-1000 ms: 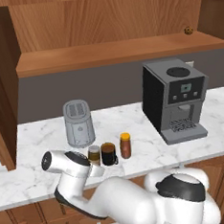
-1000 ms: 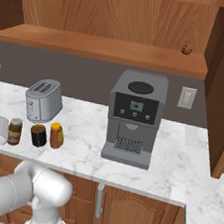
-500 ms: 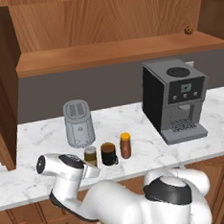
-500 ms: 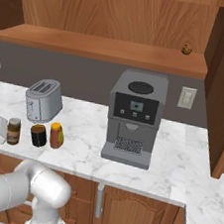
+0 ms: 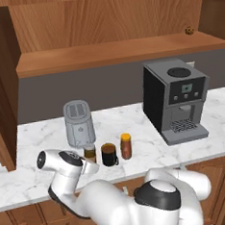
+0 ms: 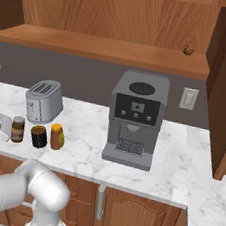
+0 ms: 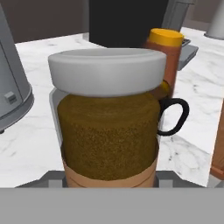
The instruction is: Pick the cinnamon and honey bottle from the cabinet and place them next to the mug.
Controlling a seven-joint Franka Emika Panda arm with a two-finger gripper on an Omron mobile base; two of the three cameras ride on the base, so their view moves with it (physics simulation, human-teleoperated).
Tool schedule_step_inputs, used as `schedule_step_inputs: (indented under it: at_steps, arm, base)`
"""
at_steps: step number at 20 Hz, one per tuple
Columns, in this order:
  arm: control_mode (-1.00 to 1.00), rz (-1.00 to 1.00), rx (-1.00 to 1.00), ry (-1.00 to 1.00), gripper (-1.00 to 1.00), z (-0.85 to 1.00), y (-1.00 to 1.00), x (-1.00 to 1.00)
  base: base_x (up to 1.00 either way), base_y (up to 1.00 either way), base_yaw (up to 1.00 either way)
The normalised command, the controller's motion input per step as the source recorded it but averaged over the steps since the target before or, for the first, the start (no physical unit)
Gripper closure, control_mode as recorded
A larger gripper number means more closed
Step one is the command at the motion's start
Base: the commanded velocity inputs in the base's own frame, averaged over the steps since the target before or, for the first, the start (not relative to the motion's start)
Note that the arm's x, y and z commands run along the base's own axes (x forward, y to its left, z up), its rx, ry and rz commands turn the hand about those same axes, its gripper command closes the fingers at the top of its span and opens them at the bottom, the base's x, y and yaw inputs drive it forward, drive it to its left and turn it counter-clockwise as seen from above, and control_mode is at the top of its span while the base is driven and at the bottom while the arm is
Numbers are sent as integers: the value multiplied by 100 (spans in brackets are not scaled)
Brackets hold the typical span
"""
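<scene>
The arm reaches low over the marble counter (image 5: 38, 181), wrist level, with the gripper (image 6: 4, 127) right at the cinnamon (image 6: 17, 128). The jar stands on the counter beside the mug (image 6: 39, 136), with the honey bottle (image 6: 57, 136) at the mug's 3 o'clock and the toaster (image 6: 44, 101) behind. In the hand view the cinnamon (image 7: 107, 116) hides the fingertips and most of the mug (image 7: 174, 116), so whether the jaws grasp it or are released cannot be told.
</scene>
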Motion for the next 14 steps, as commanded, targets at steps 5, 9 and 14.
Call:
schedule_step_inputs:
  at_steps: [5,9,14]
  arm:
    - [-100,0,-4,0,100,-15,0,22]
    - [-100,0,-5,0,100,-12,0,7]
    - [-100,0,-3,0,100,-8,0,0]
  base:
    - [0,0,0]
    - [0,0,0]
    - [0,0,0]
